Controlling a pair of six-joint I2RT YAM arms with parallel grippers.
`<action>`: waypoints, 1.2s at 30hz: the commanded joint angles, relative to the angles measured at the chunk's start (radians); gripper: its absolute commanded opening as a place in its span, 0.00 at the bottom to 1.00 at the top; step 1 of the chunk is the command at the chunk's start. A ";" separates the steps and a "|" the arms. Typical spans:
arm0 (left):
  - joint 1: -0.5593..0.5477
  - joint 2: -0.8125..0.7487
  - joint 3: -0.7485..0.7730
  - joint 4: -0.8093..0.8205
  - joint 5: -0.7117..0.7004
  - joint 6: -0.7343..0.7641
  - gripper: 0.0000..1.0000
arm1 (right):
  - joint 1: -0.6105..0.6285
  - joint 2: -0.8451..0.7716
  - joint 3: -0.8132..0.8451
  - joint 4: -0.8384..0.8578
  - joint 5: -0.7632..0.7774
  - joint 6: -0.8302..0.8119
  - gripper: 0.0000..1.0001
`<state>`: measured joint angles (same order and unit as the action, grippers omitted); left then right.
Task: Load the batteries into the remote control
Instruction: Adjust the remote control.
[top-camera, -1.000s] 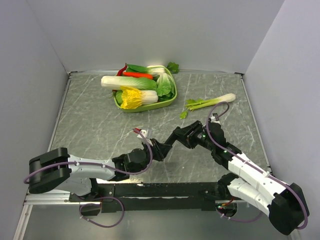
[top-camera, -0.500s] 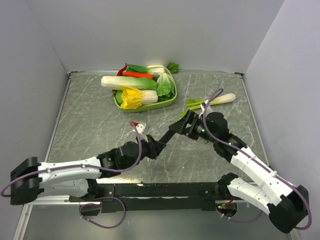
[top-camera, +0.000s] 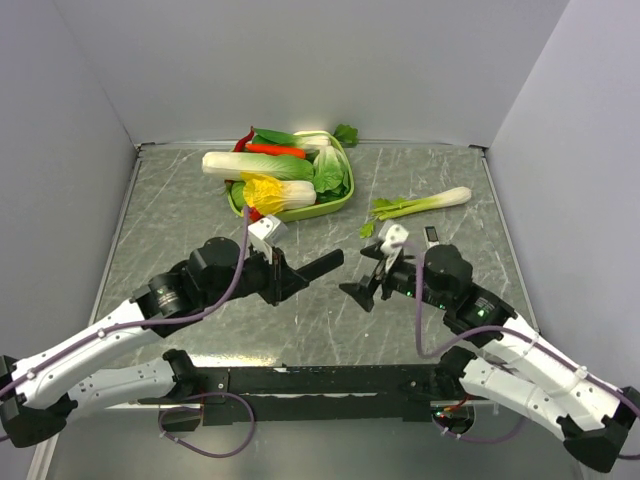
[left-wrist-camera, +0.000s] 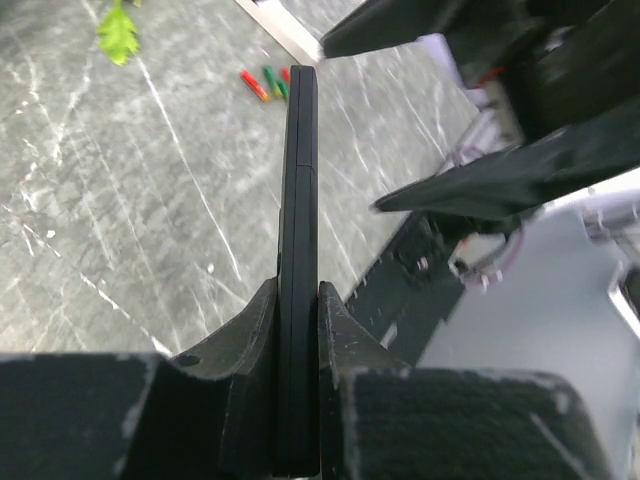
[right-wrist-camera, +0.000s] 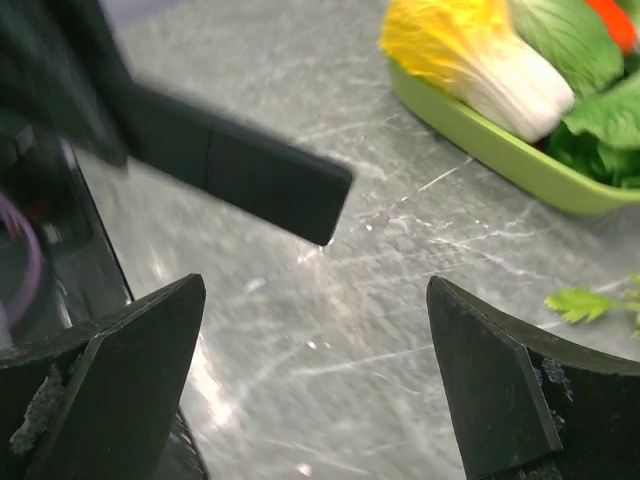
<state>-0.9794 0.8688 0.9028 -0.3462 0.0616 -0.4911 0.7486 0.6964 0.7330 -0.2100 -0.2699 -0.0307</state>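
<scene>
The left gripper (top-camera: 288, 277) clamped the remote (top-camera: 322, 266) by one end, and the free end stuck out past its fingertips toward the right gripper (top-camera: 362, 282). The right gripper's jaws stood spread wide just beyond that end, apart from it. Beyond the left gripper, away from the bases, sat a green tray (top-camera: 300, 213) of vegetables (top-camera: 275, 165), and beyond the right gripper a celery (top-camera: 425, 204) lay on the table (top-camera: 180, 220).

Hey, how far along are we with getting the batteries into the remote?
Done: the slim black remote control is picked up, clamped in the left gripper. In hand: the right gripper hangs open near its free end, holding nothing. Left: the small red and green batteries lie loose on the grey marbled table, none picked up.
</scene>
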 joint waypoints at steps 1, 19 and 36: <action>0.018 -0.007 0.102 -0.189 0.121 0.086 0.01 | 0.132 -0.024 -0.014 0.001 0.084 -0.319 1.00; 0.050 0.061 0.145 -0.217 0.277 0.109 0.01 | 0.442 0.143 0.052 0.075 0.367 -0.614 1.00; 0.117 0.096 0.168 -0.228 0.323 0.105 0.10 | 0.465 0.186 0.014 0.110 0.399 -0.601 0.27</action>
<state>-0.8841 0.9607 1.0290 -0.5957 0.3706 -0.3866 1.2079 0.8959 0.7326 -0.1711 0.1085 -0.6754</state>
